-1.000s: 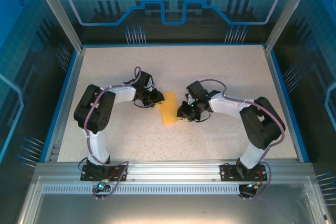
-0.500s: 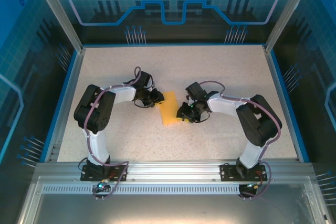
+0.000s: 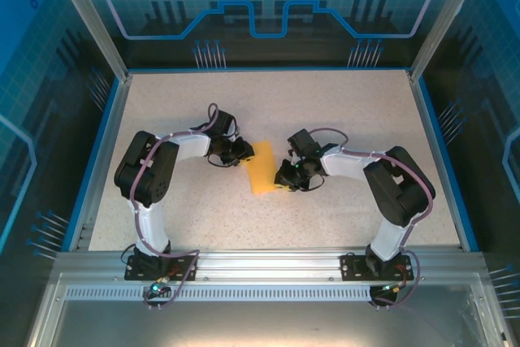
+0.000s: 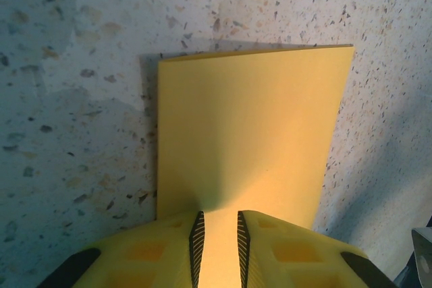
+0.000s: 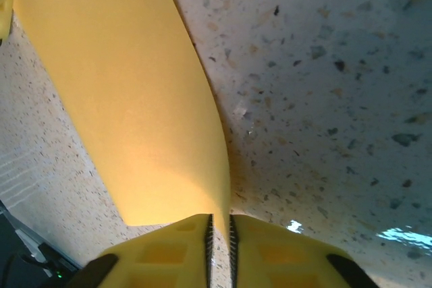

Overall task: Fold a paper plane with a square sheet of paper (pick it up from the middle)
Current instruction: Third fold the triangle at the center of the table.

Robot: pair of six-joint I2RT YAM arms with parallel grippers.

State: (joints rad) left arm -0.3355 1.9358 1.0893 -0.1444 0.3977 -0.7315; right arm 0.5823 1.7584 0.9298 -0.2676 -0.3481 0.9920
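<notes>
Swinging its elbow inward over the last second, the right arm keeps its gripper at the sheet, while the left arm and the paper hold their places at mid-table.

A thin orange-yellow sheet of paper, plain and already doubled into a rectangle, lies on the speckled tabletop between the two grippers. The left gripper rests on the sheet's left edge, its fingers apart. Its wrist view shows the ribbed fingers with paper running between them. The right gripper is pinched nearly together on the opposite side, near the sheet's near corner, and a sliver of paper edge runs into the slit between its yellow fingers.

The danger lies in that two-sided contact. If the arms draw apart, paper this thin could tear or slip out of the right grip, which appears to hold very little of it. If they crowd together, the sheet could buckle away from its crease, and the right wrist view shows it bowing up off the table.

Seen from above, the sheet's long axis runs from the near side of the table toward the far side, leaning slightly. No nose has been folded, so it points nowhere; it looks like an early stage of the plane.
</notes>
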